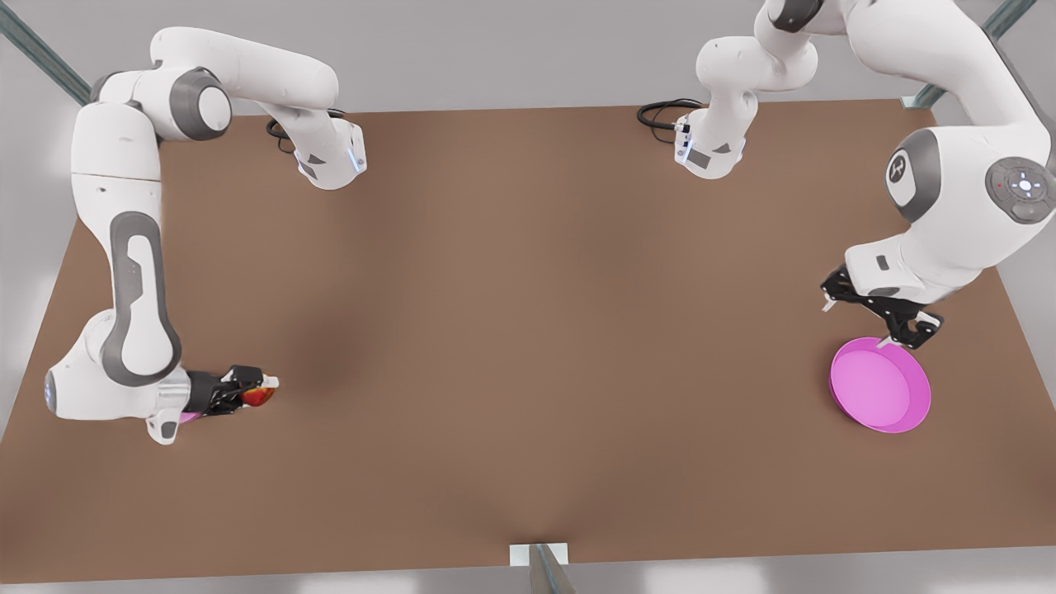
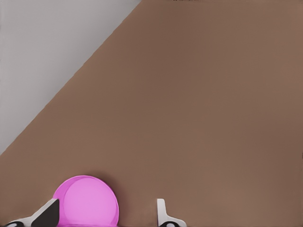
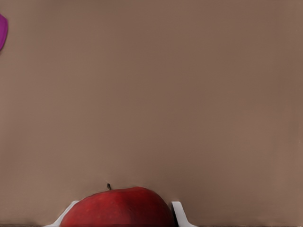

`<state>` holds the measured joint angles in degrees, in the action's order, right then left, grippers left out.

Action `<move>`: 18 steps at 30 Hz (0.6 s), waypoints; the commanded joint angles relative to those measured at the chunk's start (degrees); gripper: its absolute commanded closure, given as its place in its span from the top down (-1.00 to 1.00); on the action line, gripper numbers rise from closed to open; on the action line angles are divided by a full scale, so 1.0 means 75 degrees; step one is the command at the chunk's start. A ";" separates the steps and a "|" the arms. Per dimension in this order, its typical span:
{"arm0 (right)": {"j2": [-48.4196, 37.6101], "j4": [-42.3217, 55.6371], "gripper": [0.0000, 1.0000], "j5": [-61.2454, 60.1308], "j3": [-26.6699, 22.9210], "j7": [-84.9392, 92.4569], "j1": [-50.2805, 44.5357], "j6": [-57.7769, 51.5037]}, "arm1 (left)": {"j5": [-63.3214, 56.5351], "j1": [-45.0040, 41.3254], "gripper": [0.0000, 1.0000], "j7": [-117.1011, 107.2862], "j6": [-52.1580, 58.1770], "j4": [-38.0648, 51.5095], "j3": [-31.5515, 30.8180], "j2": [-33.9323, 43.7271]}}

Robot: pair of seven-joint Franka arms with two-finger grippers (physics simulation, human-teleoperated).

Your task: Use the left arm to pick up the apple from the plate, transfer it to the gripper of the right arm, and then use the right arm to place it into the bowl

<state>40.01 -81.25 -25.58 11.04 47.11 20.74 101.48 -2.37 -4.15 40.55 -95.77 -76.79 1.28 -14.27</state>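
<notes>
A: Why is the right gripper (image 1: pixel 262 389) low at the front view's left?
B: Its fingers (image 3: pixel 179 213) pinch the small round red apple (image 3: pixel 118 207), stem up, near the partly hidden pink bowl (image 1: pixel 188 417).
A: And the left gripper (image 1: pixel 881 318)?
B: It waits, fingers (image 2: pixel 162 213) spread, over the wide magenta plate (image 1: pixel 881 389) on the brown counter (image 1: pixel 528 330).

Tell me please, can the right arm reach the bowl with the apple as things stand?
Probably yes: the right end effector grips the apple, and the bowl peeks out just behind and below it, nothing between; it should only need to draw back.
</notes>
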 commanded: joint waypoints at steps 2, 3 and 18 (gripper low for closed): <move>-0.0015 0.0017 0.36 0.0961 0.0017 0.0059 0.0152 0.0040 | 0.0024 0.0003 1.00 -0.6579 0.0148 0.0020 -0.0007 0.0004; -0.0015 0.0017 0.36 0.1207 0.0017 0.0059 0.0164 0.0051 | 0.0024 -0.0009 1.00 -0.6567 0.0148 0.0020 -0.0007 0.0004; 0.0676 0.1282 0.41 0.2860 -0.0405 0.1301 0.0187 0.0579 | -0.0035 -0.0337 1.00 -0.7927 0.0394 0.0430 -0.0007 -0.0125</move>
<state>44.96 -71.81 -5.95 8.46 49.77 22.10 104.77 -2.57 -6.67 5.13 -93.07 -73.58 1.23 -15.24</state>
